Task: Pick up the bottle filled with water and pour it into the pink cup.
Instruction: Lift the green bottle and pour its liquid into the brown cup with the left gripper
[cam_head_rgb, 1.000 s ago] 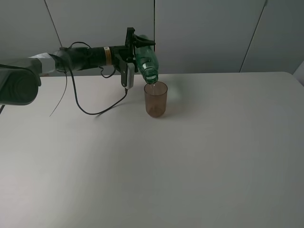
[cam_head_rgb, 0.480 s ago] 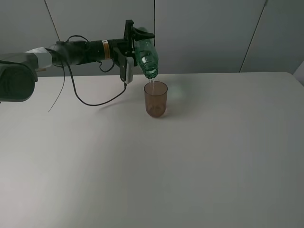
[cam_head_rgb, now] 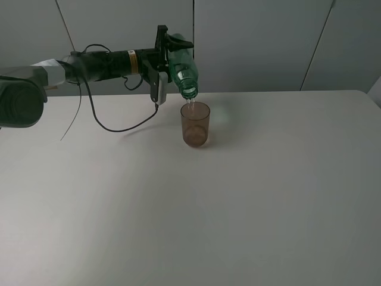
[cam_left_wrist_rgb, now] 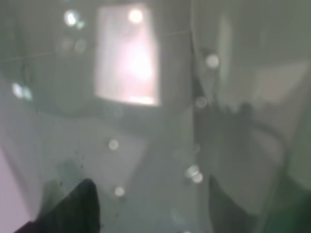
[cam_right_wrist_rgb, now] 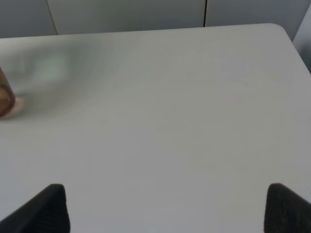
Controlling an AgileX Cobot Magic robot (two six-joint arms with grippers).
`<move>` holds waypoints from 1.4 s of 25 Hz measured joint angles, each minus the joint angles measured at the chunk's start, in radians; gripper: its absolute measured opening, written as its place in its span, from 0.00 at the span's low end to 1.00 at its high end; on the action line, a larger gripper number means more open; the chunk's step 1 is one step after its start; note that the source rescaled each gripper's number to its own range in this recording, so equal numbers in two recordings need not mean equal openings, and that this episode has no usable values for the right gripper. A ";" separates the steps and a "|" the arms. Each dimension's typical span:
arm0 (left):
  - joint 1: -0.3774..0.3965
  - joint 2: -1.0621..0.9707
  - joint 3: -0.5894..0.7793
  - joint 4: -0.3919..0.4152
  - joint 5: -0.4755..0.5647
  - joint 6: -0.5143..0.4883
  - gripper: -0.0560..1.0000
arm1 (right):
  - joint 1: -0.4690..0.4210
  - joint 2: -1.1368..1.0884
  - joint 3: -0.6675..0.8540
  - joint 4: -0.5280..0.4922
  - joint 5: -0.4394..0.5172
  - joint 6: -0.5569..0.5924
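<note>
Blurred and cropped
Left wrist view: the bottle [cam_left_wrist_rgb: 146, 145], all blur; right wrist view's edge crops the pink cup [cam_right_wrist_rgb: 5, 99].

We look down from high over most of the table [cam_head_rgb: 250, 208], our left wrist camera sits blurringly close against the bottle [cam_head_rgb: 183, 68], and our right wrist camera skims low across the table, sharing the pink cup [cam_head_rgb: 195, 125] with the high view.

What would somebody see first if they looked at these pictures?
Most likely the green bottle, tipped neck-down in the left end effector near the back of the white table. Its mouth hangs right above the pink cup, which stands upright on the table with nothing else beside it.
</note>
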 joint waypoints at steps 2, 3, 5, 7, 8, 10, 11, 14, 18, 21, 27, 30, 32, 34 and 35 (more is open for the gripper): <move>0.000 0.000 0.000 0.000 0.000 0.019 0.59 | 0.000 0.000 0.000 0.000 0.000 0.000; 0.000 0.000 0.000 0.000 0.001 0.024 0.59 | 0.000 0.000 0.000 0.000 0.000 0.000; 0.000 0.000 0.000 0.000 0.001 0.036 0.59 | 0.000 0.000 0.000 0.000 0.000 0.000; 0.000 0.000 0.000 -0.002 0.001 0.042 0.59 | 0.000 0.000 0.000 0.000 0.000 0.000; 0.000 0.000 0.000 -0.004 0.001 0.044 0.59 | 0.000 0.000 0.000 0.000 0.000 0.000; 0.000 0.000 0.000 -0.005 0.001 0.048 0.59 | 0.000 0.000 0.000 0.000 0.000 0.000; -0.002 0.000 0.000 -0.007 0.001 0.048 0.59 | 0.000 0.000 0.000 0.000 0.000 0.000; -0.004 0.000 0.000 -0.007 0.001 0.065 0.59 | 0.000 0.000 0.000 0.000 0.000 0.000; -0.008 0.000 0.000 -0.013 -0.001 0.082 0.59 | 0.000 0.000 0.000 0.000 0.000 0.000; -0.008 0.000 0.000 -0.024 -0.003 0.109 0.59 | 0.000 0.000 0.000 0.000 0.000 0.000; -0.008 0.000 0.000 -0.037 -0.008 0.142 0.59 | 0.000 0.000 0.000 0.000 0.000 0.000; -0.008 0.000 0.000 -0.043 -0.013 0.166 0.59 | 0.000 0.000 0.000 0.000 0.000 0.000; -0.008 0.000 0.000 -0.045 -0.014 0.181 0.59 | 0.000 0.000 0.000 0.000 0.000 0.000; -0.008 0.000 0.000 -0.045 -0.014 0.191 0.59 | 0.000 0.000 0.000 0.000 0.000 0.000; -0.008 0.000 0.000 -0.047 -0.014 0.195 0.59 | 0.000 0.000 0.000 0.000 0.000 0.000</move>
